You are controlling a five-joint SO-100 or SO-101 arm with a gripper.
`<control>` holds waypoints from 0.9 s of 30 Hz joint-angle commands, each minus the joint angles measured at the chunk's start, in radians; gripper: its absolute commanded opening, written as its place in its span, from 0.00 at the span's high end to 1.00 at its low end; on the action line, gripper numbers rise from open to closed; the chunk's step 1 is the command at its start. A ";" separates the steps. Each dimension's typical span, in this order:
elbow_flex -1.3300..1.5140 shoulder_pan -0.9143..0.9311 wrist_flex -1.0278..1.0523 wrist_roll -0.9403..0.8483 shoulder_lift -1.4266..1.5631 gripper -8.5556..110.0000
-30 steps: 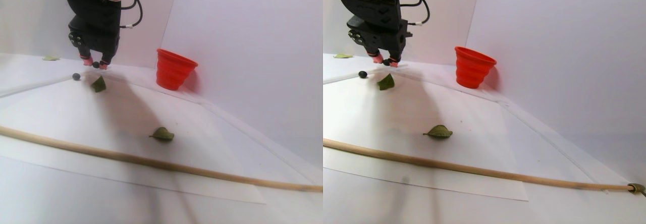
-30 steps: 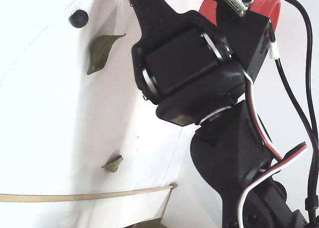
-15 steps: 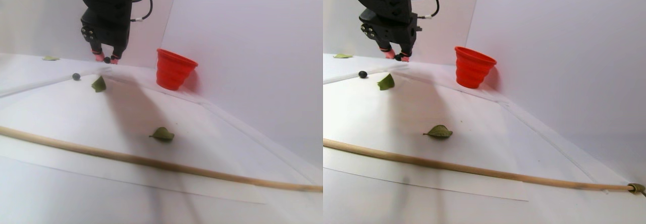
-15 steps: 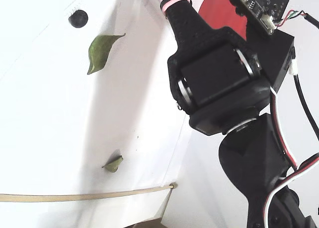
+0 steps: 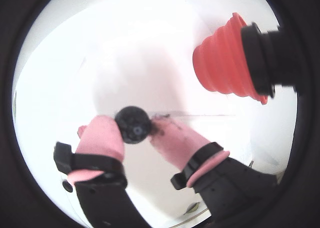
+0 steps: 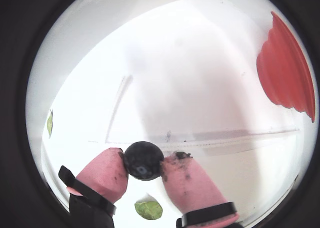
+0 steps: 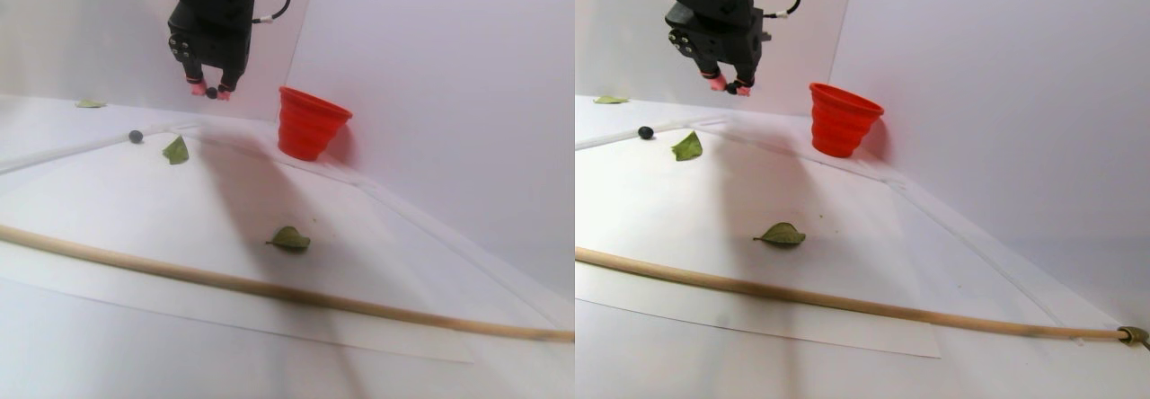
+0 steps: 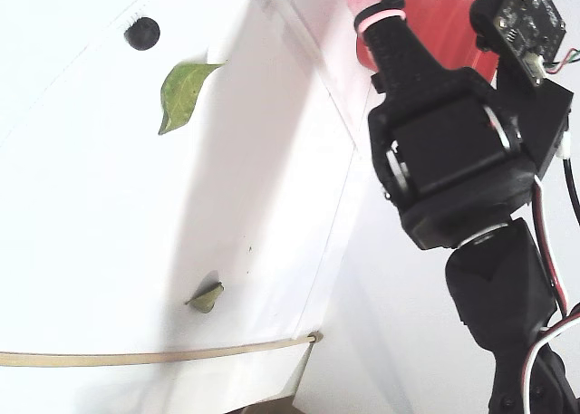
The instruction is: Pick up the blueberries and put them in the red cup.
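Observation:
My gripper [image 7: 212, 92] hangs in the air, shut on one blueberry [image 5: 133, 124], a dark matte ball pinched between the pink fingertips [image 6: 107, 170] in both wrist views. In the stereo pair view it is up and left of the red cup [image 7: 310, 123], a ribbed tapered cup standing by the back wall. The cup also shows at the upper right of a wrist view [image 5: 227, 63]. A second blueberry [image 7: 136, 136] lies on the white sheet to the left, and shows at the top left of the fixed view [image 8: 142, 33].
Green leaves lie on the sheet: one near the loose berry [image 7: 176, 151], one mid-sheet [image 7: 289, 238], one far back left [image 7: 87, 103]. A long wooden stick [image 7: 269, 288] crosses the front. White walls close the back and right.
The gripper has risen from the table with the blueberry held and moved right, toward the red cup. The loose berry and leaves have not moved.

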 commanded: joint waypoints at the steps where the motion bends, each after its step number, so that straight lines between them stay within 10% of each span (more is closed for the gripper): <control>1: -0.012 0.052 0.000 -0.006 0.146 0.83; 27: -0.051 0.187 0.005 -0.037 0.199 0.82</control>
